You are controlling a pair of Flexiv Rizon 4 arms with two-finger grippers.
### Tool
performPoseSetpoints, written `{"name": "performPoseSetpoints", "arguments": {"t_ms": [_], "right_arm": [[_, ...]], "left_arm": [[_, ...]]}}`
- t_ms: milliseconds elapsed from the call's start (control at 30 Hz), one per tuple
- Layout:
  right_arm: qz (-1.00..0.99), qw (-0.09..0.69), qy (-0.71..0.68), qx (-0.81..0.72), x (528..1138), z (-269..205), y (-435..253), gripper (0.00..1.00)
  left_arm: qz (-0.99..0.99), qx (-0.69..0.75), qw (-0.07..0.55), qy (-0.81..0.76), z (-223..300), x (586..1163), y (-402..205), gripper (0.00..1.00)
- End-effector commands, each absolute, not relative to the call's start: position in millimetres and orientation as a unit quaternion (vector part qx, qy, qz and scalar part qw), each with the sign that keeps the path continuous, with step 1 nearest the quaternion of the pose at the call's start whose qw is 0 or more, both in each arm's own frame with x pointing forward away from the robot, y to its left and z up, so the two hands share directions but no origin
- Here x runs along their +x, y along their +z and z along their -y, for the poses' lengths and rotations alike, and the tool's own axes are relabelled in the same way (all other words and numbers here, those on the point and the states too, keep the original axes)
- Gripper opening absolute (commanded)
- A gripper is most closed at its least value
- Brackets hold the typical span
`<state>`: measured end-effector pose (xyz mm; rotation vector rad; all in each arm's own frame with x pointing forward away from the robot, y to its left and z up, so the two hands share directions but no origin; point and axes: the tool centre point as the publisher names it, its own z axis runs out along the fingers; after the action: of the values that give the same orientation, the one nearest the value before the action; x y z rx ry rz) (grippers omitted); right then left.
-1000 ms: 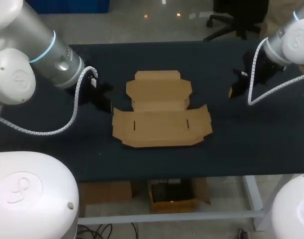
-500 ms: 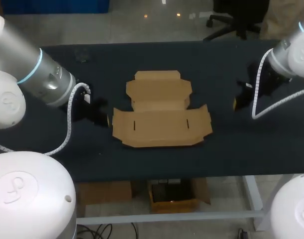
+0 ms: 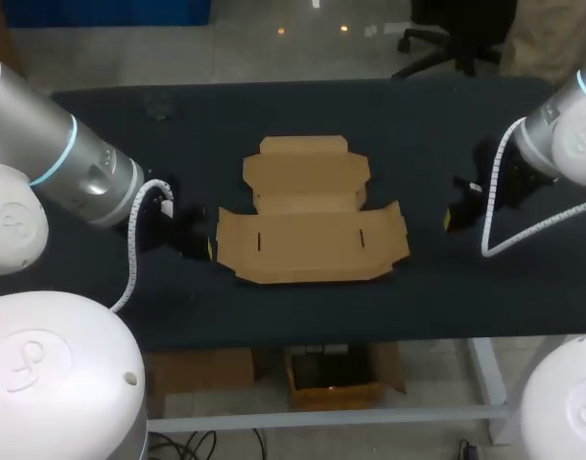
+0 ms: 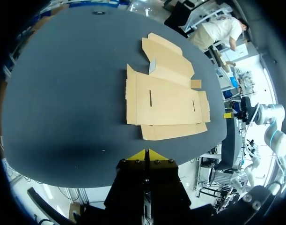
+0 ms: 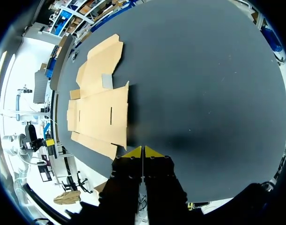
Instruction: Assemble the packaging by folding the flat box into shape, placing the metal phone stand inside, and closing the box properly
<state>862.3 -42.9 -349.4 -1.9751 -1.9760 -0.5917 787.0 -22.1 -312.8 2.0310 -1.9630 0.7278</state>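
Left fingers (image 4: 138, 156) pressed together, nothing held; left gripper (image 3: 206, 247) set just beside left edge of box (image 3: 310, 213). Right fingers (image 5: 135, 153) likewise closed tip to tip, empty, well apart from box. Box laid flat, unfolded, flaps spread, at middle of surface (image 3: 436, 287). Since earlier frame: left gripper moved along box's left edge; right fingers shifted slightly.

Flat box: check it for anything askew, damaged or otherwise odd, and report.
Nothing clearly wrong. The flat box lies unfolded and flat on the table, without visible tears. One oddity: a small grey patch near the fold between its panels; I cannot tell what it is.
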Motion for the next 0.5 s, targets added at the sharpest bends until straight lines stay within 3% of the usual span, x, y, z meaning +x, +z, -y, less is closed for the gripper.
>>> {"name": "performPoseSetpoints", "arguments": {"t_ms": [33,500], "right_arm": [[0.681,0.132,-0.207,-0.69,853,40,-348,0.0],[0.659,0.143,-0.203,-0.71,841,25,-371,0.0]], "left_arm": [[0.67,0.687,0.113,0.256,22,782,-318,0.0],[0.659,0.694,0.145,0.253,13,793,-341,0.0]]}}
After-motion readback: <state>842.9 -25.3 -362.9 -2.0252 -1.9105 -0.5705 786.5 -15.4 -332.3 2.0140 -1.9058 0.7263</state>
